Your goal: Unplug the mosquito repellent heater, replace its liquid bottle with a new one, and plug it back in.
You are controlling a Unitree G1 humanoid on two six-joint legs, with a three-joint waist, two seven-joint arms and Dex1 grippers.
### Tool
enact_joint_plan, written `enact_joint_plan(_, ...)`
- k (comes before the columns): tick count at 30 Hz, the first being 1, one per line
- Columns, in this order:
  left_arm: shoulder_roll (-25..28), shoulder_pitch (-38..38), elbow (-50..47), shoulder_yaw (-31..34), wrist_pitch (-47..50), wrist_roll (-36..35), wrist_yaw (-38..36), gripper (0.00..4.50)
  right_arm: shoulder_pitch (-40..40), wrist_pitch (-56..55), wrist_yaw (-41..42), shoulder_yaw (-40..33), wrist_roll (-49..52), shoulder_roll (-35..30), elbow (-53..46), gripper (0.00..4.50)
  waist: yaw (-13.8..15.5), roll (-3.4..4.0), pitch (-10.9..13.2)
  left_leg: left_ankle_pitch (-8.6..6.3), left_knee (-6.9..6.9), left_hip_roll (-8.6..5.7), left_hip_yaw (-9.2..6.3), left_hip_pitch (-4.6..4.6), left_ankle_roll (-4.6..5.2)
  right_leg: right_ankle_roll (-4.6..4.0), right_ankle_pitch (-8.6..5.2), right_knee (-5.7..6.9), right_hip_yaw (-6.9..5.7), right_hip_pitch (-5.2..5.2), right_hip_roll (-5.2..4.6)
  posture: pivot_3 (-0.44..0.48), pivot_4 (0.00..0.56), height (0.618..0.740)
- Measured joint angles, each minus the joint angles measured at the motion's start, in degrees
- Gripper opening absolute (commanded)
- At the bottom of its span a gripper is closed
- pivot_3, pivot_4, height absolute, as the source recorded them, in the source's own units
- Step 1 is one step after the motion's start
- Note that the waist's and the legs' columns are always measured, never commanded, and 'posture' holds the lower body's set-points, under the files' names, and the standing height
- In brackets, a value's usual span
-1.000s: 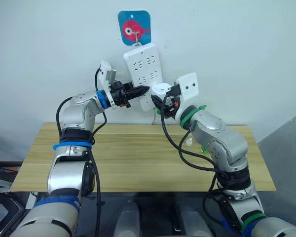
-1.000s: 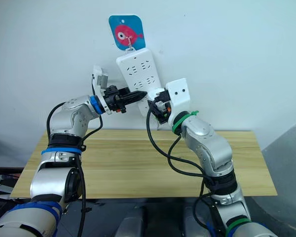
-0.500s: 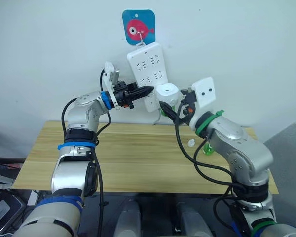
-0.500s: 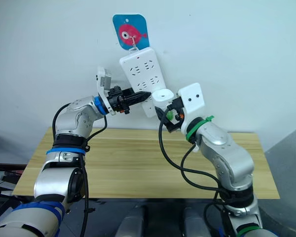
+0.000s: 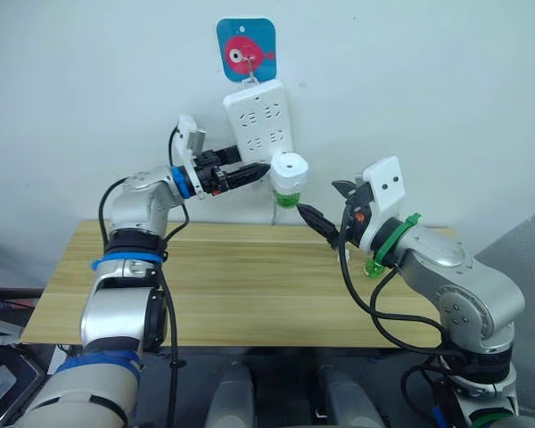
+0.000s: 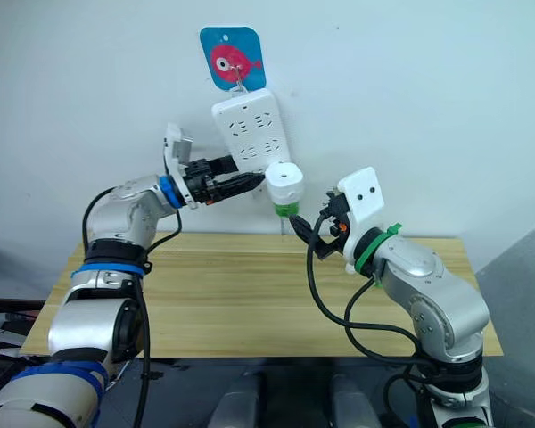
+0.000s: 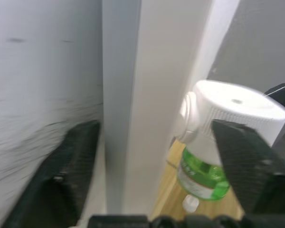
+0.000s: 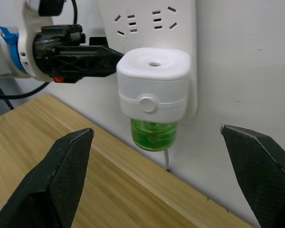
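Presently: mosquito repellent heater (image 8: 153,84), a rounded white plastic unit with a top vent hole and a round front button, plugged into the lower end of the white power strip (image 5: 258,125) that hangs on the wall from a hook under a blue fish plaque (image 5: 246,50). A translucent green liquid bottle (image 8: 155,134) is screwed in beneath it. Left tool (image 5: 250,172): black fingers parted around the strip's edge just beside the heater, probably to steady the strip. Right tool (image 5: 325,225): fingers spread wide and empty, apart from the heater and facing it. Below lies the pale wood-grain counter (image 5: 223,294), with a small green item (image 5: 375,267) near the right arm.
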Motion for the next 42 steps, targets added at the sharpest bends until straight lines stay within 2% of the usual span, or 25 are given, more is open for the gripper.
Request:
enact_joint_plan(11,9.6,5.7,-7.4,2.3,3.4,-0.2,0.4,4.47,0.7,-5.9,3.6,2.4,-0.5,-0.7,4.8,4.50,0.1,0.03,0.0,0.00,-0.01,0.04,0.01,0.05,0.00,-0.12,-0.06,0.03,0.01,0.00,0.00,0.207,0.191,0.740)
enact_joint_plan(12,10.3,6.5,-8.3,2.3,3.6,-0.3,0.7,4.49,0.7,-6.4,4.3,2.9,-0.4,-0.7,5.0,4.32,0.1,0.04,0.0,0.00,-0.01,0.05,0.01,0.06,0.00,-0.12,-0.07,0.04,0.00,0.00,0.00,0.210,0.190,0.740)
enact_joint_plan(14,11.3,8.1,-10.7,2.4,4.7,-0.8,0.7,4.50,0.4,-6.9,5.2,3.4,0.0,-0.3,5.5,3.90,0.1,0.04,0.0,0.00,-0.01,0.06,0.00,0.06,-0.01,-0.13,-0.07,0.04,-0.01,0.00,0.00,0.224,0.192,0.740)
enact_joint_plan(17,13.5,11.7,-15.2,2.6,6.3,-2.0,0.5,4.50,-0.3,-7.9,6.5,4.9,0.2,0.4,6.3,2.87,0.1,0.05,0.0,0.00,-0.01,0.07,0.01,0.06,-0.01,-0.15,-0.08,0.05,0.00,0.00,0.00,0.241,0.191,0.740)
enact_joint_plan(20,15.9,18.1,-23.9,2.9,9.6,-4.1,-1.0,4.50,-2.0,-9.6,7.6,7.1,-0.1,2.0,9.0,1.70,0.1,0.08,0.0,0.00,-0.03,0.11,0.07,0.12,-0.01,-0.21,-0.10,0.04,0.04,0.01,-0.01,0.250,0.189,0.740)
enact_joint_plan(23,16.1,25.4,-34.9,1.3,12.3,-6.3,-2.2,4.50,-3.7,-13.2,8.1,10.0,-1.7,4.2,13.7,0.57,0.2,0.09,0.1,0.00,-0.06,0.14,0.08,0.21,-0.01,-0.31,-0.17,0.08,0.02,0.04,-0.02,0.259,0.185,0.740)
enact_joint_plan(25,15.6,27.8,-38.9,0.5,13.2,-7.0,-1.6,4.50,-4.0,-15.6,8.5,12.0,-3.5,5.0,17.1,0.02,0.8,0.09,0.1,0.00,-0.06,0.14,0.04,0.22,-0.01,-0.31,-0.22,0.13,-0.03,0.05,0.01,0.260,0.183,0.740)
enact_joint_plan(30,15.2,28.3,-42.0,0.8,14.0,-8.2,1.0,4.50,-6.3,-18.9,8.2,13.5,-6.7,7.6,22.9,0.02,1.7,0.09,0.1,0.01,-0.04,0.13,0.15,0.30,-0.02,-0.17,-0.29,0.17,0.06,0.08,0.03,0.260,0.183,0.740)
enact_joint_plan(42,15.2,26.3,-41.0,0.6,14.2,-8.9,1.9,4.50,-9.3,-22.1,6.1,12.6,-10.1,10.6,27.3,0.02,1.9,0.10,0.1,0.01,-0.09,0.14,0.18,0.36,-0.02,-0.18,-0.29,0.20,0.06,0.07,0.03,0.255,0.181,0.740)
